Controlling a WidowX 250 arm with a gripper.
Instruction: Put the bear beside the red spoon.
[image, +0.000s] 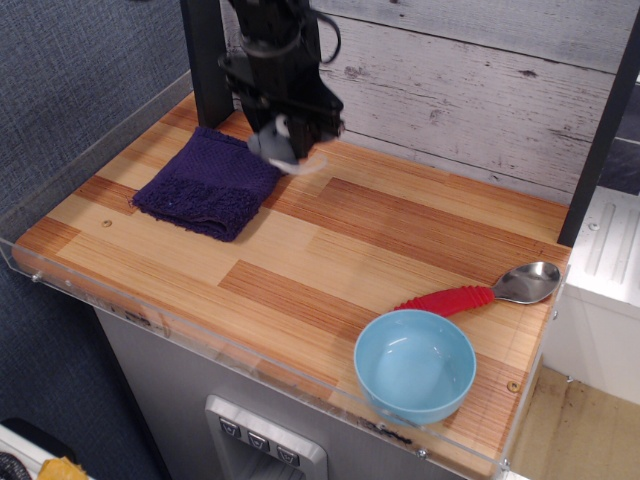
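The small grey bear (279, 143) hangs in my gripper (288, 132), lifted clear of the table near the back left, its white string loop blurred below it. The gripper is shut on the bear. The red spoon (478, 291) lies at the right side of the table, its metal bowl to the far right and its ribbed red handle pointing left toward the blue bowl (415, 366). The bear is far from the spoon.
A purple towel (208, 181) lies at the back left, just left of and below the gripper. The blue bowl stands at the front right, touching the spoon's handle end. A clear rim (150, 310) runs along the table's front and left edges. A plank wall stands behind.
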